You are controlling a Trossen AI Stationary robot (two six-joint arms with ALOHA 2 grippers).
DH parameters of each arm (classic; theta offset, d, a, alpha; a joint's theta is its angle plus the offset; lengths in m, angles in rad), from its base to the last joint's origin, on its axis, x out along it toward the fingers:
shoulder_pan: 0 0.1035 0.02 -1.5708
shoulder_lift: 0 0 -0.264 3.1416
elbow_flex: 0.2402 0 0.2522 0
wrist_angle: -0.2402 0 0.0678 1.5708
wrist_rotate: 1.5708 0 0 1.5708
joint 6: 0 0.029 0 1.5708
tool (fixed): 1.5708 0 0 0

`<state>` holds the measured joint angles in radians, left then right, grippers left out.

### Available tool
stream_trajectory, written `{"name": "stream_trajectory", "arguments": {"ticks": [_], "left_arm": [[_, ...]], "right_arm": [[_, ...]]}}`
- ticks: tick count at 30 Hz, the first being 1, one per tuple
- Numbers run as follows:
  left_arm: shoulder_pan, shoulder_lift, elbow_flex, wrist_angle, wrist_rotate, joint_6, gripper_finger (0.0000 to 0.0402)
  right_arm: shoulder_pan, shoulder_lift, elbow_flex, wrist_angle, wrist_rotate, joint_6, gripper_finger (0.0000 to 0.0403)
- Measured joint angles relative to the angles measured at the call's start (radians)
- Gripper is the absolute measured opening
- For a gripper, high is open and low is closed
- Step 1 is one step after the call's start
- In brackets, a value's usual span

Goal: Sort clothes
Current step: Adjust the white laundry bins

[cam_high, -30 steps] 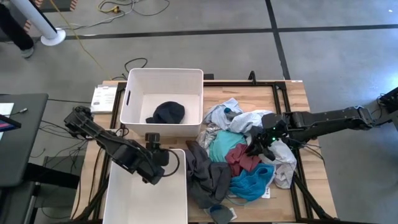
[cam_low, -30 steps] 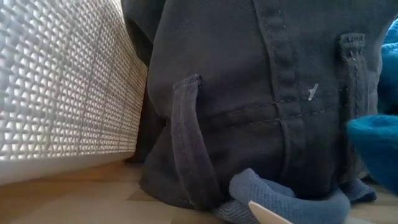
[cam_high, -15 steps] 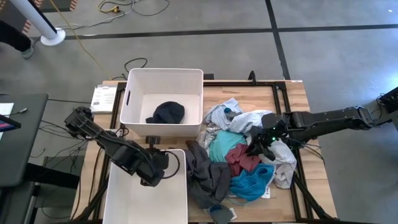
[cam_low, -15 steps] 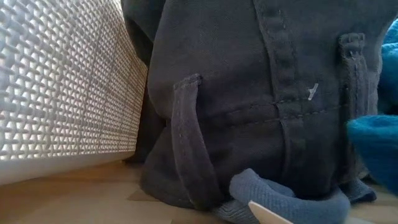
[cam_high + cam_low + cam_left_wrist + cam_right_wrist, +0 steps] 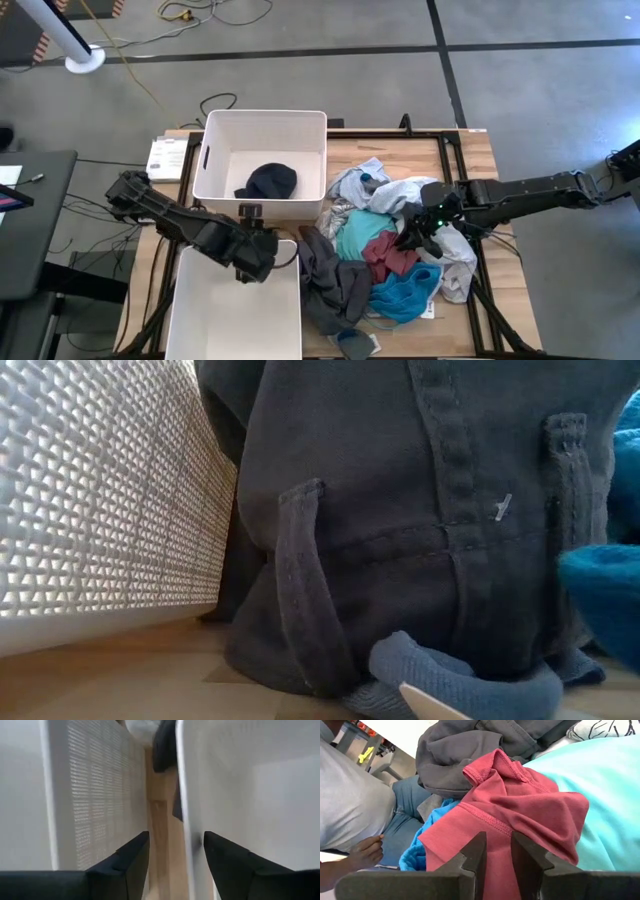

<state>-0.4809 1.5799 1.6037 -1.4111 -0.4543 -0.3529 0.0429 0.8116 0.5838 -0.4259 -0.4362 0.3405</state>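
Right gripper [image 5: 496, 851], fingers narrowly parted, poised right over the red shirt [image 5: 520, 805] to pick; left gripper [image 5: 175, 851] open, empty, straddling the bin wall [image 5: 187, 795].

bins [image 5: 262, 122]: 2 | arms [image 5: 175, 222]: 2 | clothes pile [image 5: 385, 250]: 1 | dark garment in bin [image 5: 271, 181]: 1

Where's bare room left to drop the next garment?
Near bin: floor looks bare, with the left gripper at its far rim. Far bin: bare around the dark garment. Table is bare at its far right corner. Crowded: the pile, where the right gripper sits.
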Motion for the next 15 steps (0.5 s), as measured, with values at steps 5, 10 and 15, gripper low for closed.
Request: {"name": "stream_trajectory", "arguments": {"ticks": [5,10,15], "left_arm": [[0.051,0.0,-0.057,0.025,0.068,0.017,0.0174],[0.059,0.0,-0.107,0.103,0.161,0.054,0.0151],[0.06,0.0,-0.122,0.12,0.181,0.054,0.0121]], "right_arm": [[0.0,0.0,0.0,0.0,0.0,0.0,0.0107],[0.0,0.0,0.0,0.0,0.0,0.0,0.0107],[0.0,0.0,0.0,0.0,0.0,0.0,0.0107]]}}
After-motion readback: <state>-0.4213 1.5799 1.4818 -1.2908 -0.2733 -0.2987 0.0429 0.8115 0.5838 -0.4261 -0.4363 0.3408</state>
